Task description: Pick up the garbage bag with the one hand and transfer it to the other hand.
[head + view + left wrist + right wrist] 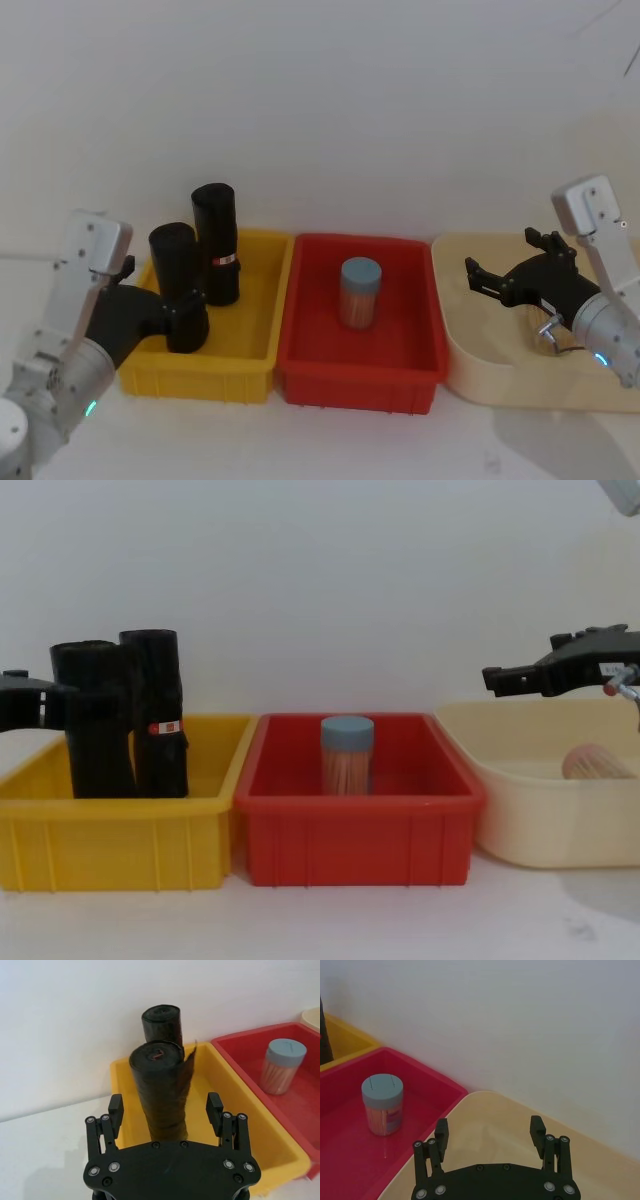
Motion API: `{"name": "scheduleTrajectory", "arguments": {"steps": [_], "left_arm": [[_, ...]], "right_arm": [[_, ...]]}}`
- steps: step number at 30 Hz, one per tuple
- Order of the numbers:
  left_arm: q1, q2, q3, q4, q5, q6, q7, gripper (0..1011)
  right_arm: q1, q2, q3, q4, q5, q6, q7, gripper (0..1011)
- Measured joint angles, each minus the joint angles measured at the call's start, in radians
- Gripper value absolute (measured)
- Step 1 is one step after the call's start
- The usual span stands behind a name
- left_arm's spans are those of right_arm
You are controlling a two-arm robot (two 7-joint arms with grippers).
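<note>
The garbage bag [175,262], a plain black roll, stands upright in the yellow bin [250,345]. My left gripper [188,306], on the arm with the green light, is open and straddles the roll's upper half. In the left wrist view the garbage bag [160,1085] rises between the two fingers [116,1110], with a small gap on each side. From the chest view the roll [92,750] stands at the bin's left. My right gripper [500,255], on the arm with the blue light, hovers open over the beige tray [480,375] with nothing between its fingers.
A second black roll with a red-and-white sticker [216,250] stands just behind the garbage bag, nearly touching it. The red bin [360,385] in the middle holds a blue-lidded jar [360,292]. A round pale object [590,762] lies in the beige tray.
</note>
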Motion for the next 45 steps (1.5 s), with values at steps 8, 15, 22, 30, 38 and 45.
{"name": "scheduleTrajectory", "arguments": {"steps": [8, 15, 22, 30, 38, 45], "left_arm": [[-0.060, 0.001, -0.006, 0.074, -0.015, 0.007, -0.048, 1000], [-0.095, 0.000, -0.008, 0.117, -0.024, 0.009, -0.078, 962], [-0.115, -0.001, -0.010, 0.142, -0.029, 0.011, -0.096, 789], [-0.128, -0.001, -0.011, 0.158, -0.032, 0.012, -0.107, 560], [-0.134, -0.002, -0.012, 0.166, -0.034, 0.012, -0.112, 457], [-0.135, -0.005, -0.012, 0.165, -0.030, 0.011, -0.113, 422]], "right_arm": [[0.000, 0.000, 0.000, 0.000, 0.000, 0.000, 0.000, 1000], [0.000, 0.000, 0.000, 0.000, 0.000, 0.000, 0.000, 1000], [0.000, 0.000, 0.000, 0.000, 0.000, 0.000, 0.000, 1000], [0.000, 0.000, 0.000, 0.000, 0.000, 0.000, 0.000, 1000], [0.000, 0.000, 0.000, 0.000, 0.000, 0.000, 0.000, 1000], [0.000, 0.000, 0.000, 0.000, 0.000, 0.000, 0.000, 1000]]}}
